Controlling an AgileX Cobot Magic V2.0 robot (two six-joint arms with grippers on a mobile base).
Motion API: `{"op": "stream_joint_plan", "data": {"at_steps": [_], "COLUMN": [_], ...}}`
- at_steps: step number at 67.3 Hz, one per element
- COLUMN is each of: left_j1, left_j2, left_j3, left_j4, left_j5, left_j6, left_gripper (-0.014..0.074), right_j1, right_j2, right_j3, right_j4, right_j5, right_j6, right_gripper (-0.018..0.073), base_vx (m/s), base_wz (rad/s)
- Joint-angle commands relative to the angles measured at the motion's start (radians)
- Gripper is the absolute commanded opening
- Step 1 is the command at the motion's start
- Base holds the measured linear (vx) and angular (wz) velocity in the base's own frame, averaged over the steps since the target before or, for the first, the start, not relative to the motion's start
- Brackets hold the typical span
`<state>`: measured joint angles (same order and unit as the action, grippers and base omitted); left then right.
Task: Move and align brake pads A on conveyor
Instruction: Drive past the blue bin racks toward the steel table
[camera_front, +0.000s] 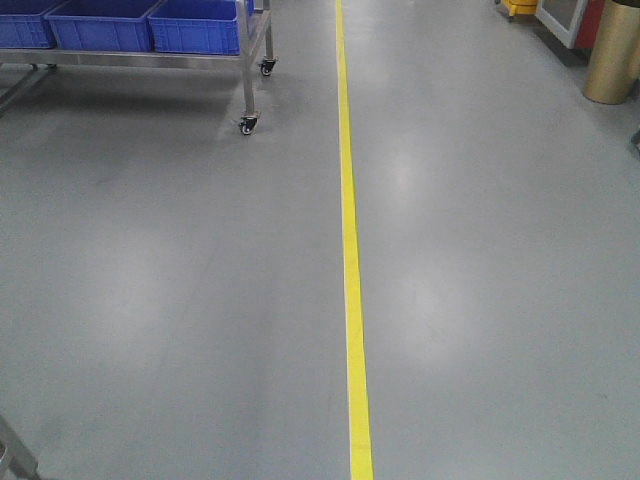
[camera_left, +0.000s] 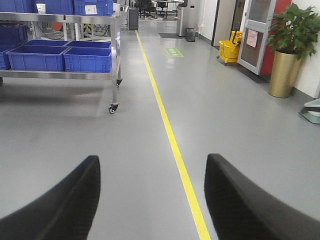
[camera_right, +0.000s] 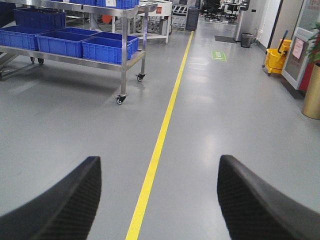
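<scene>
Brake pads A: not in any view. No dark-grey crescent pad shows on the floor, on the rack or between either set of fingers. Conveyor: likewise out of sight, so where it lies relative to the robot cannot be told.

Left gripper (camera_left: 152, 160): two black textured fingers (camera_left: 70, 200) spread wide apart with nothing between them; released. Right gripper (camera_right: 160, 159): same condition, black fingers (camera_right: 255, 200) parted and empty.

Beneath both: smooth grey floor (camera_front: 180, 300), with a straight yellow painted line (camera_front: 352, 300) running away from the robot.

Further out, left: stainless-steel wheeled rack (camera_right: 123, 65) carrying blue plastic crates (camera_right: 107, 47). Further out, right: brass-coloured cylindrical planter (camera_left: 282, 75) holding a green plant, and a yellow mop bucket (camera_left: 229, 50) near a doorway.

Step in hand, as judged: approach or search. No pad is grasped and none can be seen aligned, so the handling itself looks not yet under way.

Next move calls for: bringing the belt and the pads into view, by turning the base or the arms, before any reach. Both claws stand wide enough for a first pick.
</scene>
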<state>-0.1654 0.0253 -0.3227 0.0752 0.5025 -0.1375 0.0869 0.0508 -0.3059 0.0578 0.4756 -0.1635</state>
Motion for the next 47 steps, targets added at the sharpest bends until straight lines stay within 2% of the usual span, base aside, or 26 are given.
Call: {"op": "stream_joint_plan", "data": {"at_steps": [1,26,47], "left_j1": [-0.006,-0.006,-0.006], "left_j2": [0.016,0.016,0.016], "left_j3": [-0.022,-0.022,-0.022], "left_j4": [0.001,0.001,0.001], "left_j5": [-0.078,-0.078,-0.078], "left_j6": [0.0,0.0,0.0], "left_gripper": [0.0443,0.0443,0.0443], "right_j1": [-0.005,-0.005,-0.005], "right_j2": [0.012,0.012,0.012], "right_j3": [-0.025,-0.025,-0.025], "right_j4": [-0.004,-0.004,-0.004], "right_j5": [-0.079,-0.079,-0.081], "right_j6": [-0.007,-0.007,-0.007], "right_gripper": [0.0484,0.0484,0.0484], "base_vx": [0.53,0.51,0.43], "base_wz": [0.09,0.17,0.68]}}
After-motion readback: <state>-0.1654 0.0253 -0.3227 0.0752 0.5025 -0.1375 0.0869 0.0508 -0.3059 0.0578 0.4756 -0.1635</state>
